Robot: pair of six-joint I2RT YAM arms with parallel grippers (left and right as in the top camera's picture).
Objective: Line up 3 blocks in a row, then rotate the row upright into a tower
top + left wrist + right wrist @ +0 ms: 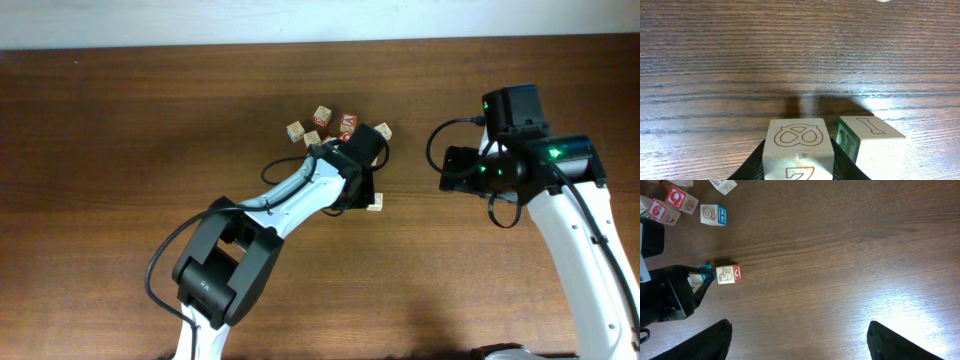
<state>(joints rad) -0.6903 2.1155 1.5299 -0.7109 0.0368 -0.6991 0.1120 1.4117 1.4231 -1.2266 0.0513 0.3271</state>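
Wooden pretzel block (796, 137) grasped by left claw (798, 169) | green-edged block (871, 142) just beside pretzel block | right claw (797, 340) released

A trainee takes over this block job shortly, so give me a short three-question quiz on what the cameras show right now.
1. True or false: the right gripper holds a block.
2. Which drawing tops the block between the fingers of the left gripper? A bone, B pretzel, C snail.
3. Fill in: right beside it, the bone block has a side face printed in ____.
Key: 1 false, its jaws stand wide open over the bare table; 2 B; 3 green.
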